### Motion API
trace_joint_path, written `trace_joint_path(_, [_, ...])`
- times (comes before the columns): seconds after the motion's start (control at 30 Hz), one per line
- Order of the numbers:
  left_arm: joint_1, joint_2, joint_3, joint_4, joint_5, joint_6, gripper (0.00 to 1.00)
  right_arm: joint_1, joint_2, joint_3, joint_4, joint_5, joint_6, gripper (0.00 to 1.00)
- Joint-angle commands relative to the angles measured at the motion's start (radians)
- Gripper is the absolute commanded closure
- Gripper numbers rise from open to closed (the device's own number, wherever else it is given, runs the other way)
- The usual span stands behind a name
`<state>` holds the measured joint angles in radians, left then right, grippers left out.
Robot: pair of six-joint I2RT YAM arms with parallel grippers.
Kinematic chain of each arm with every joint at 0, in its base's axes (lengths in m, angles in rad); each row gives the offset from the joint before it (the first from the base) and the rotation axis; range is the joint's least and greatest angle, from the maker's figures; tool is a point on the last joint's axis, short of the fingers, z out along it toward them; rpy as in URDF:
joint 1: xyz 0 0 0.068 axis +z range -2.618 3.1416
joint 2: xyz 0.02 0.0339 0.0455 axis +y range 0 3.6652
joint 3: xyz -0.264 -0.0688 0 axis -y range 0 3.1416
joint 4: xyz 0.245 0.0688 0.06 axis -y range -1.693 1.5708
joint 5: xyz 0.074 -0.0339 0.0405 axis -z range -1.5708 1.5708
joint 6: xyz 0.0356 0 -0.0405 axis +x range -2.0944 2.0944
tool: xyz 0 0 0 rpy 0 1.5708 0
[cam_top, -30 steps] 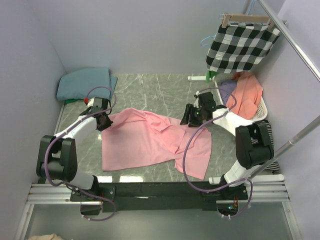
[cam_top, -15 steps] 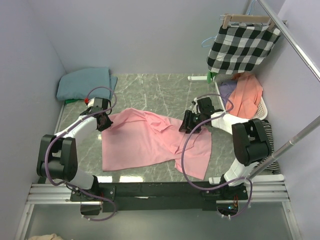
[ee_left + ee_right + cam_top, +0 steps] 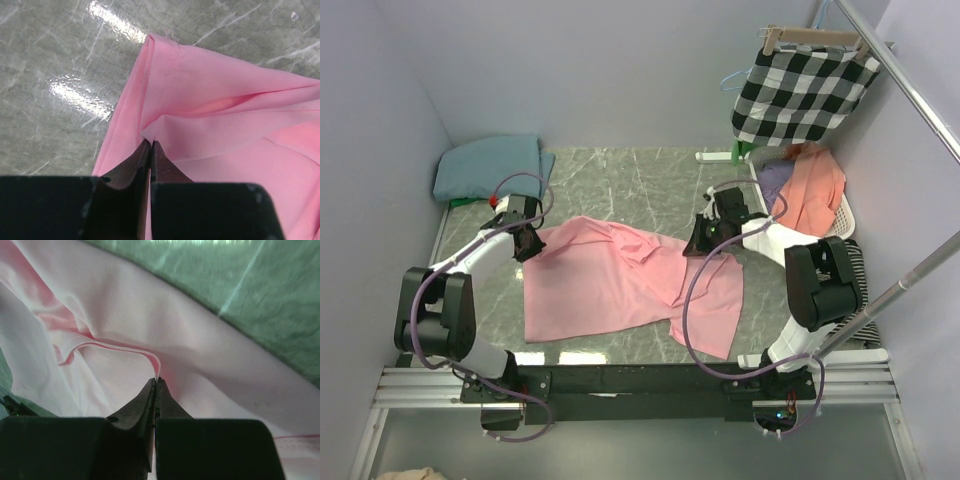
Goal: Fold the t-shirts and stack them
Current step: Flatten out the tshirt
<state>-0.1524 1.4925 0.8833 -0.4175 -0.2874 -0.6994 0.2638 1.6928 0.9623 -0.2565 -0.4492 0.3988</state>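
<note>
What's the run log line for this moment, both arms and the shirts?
left pincer: shut on pink t-shirt | right pincer: shut on pink t-shirt | teal t-shirt: folded, far-left corner | stage: pink t-shirt spread, unfolded

We see the pink t-shirt [image 3: 620,285] lying rumpled, half spread across the table [image 3: 620,175]; the teal t-shirt [image 3: 488,165] sits folded at its far-left corner.
</note>
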Motion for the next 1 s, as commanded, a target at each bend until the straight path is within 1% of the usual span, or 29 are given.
trace_joint_path(0.0, [-0.004,0.018,0.101,0.016,-0.032,0.023,0.92,-0.003,-0.031,0.13,-0.01,0.127,-0.029,1.0])
trace_joint_path(0.07, [-0.004,0.038,0.176,0.011,-0.048,0.038,0.92,-0.011,-0.019,0.232,-0.052,0.168,-0.038,1.0])
trace_joint_path(0.1, [-0.003,0.064,0.206,0.005,-0.058,0.041,0.92,-0.012,0.007,0.272,-0.068,0.194,-0.046,1.0])
trace_joint_path(0.13, [-0.003,0.081,0.268,-0.003,-0.068,0.044,0.92,-0.017,0.024,0.359,-0.088,0.239,-0.051,1.0])
trace_joint_path(0.2, [-0.003,0.136,0.328,-0.012,-0.094,0.063,0.92,-0.027,0.085,0.453,-0.142,0.282,-0.057,1.0])
trace_joint_path(0.23, [-0.001,0.158,0.395,-0.018,-0.107,0.066,0.92,-0.031,0.105,0.539,-0.157,0.323,-0.058,1.0])
trace_joint_path(0.27, [0.001,0.181,0.429,-0.023,-0.133,0.077,0.92,-0.034,0.126,0.584,-0.19,0.336,-0.063,1.0])
trace_joint_path(0.3, [0.001,0.228,0.46,-0.026,-0.145,0.083,0.92,-0.041,0.169,0.626,-0.202,0.348,-0.066,1.0])
trace_joint_path(0.33, [0.004,0.254,0.521,-0.033,-0.159,0.083,0.92,-0.043,0.195,0.712,-0.214,0.375,-0.069,1.0])
trace_joint_path(0.4, [0.014,0.335,0.58,-0.038,-0.176,0.1,0.92,-0.047,0.272,0.807,-0.266,0.4,-0.087,1.0])
trace_joint_path(0.43, [0.017,0.363,0.639,-0.047,-0.182,0.1,0.92,-0.051,0.301,0.894,-0.285,0.418,-0.092,1.0])
trace_joint_path(0.53, [0.034,0.465,0.748,-0.061,-0.203,0.115,0.92,-0.063,0.404,1.048,-0.342,0.48,-0.109,1.0])
trace_joint_path(0.6, [0.042,0.529,0.798,-0.069,-0.219,0.126,0.92,-0.072,0.468,1.131,-0.368,0.512,-0.107,1.0])
trace_joint_path(0.63, [0.043,0.547,0.825,-0.064,-0.234,0.13,0.92,-0.077,0.482,1.145,-0.368,0.529,-0.107,1.0])
trace_joint_path(0.73, [0.05,0.584,0.842,-0.011,-0.257,0.15,0.92,-0.087,0.513,1.17,-0.328,0.56,-0.117,1.0])
trace_joint_path(0.87, [0.066,0.6,0.844,0.078,-0.216,0.176,0.91,-0.106,0.528,1.207,-0.236,0.552,-0.124,1.0])
trace_joint_path(0.93, [0.071,0.612,0.859,0.108,-0.188,0.189,0.91,-0.11,0.557,1.297,-0.242,0.518,-0.132,1.0])
trace_joint_path(0.97, [0.071,0.626,0.87,0.103,-0.17,0.189,0.91,-0.112,0.599,1.338,-0.271,0.506,-0.141,1.0])
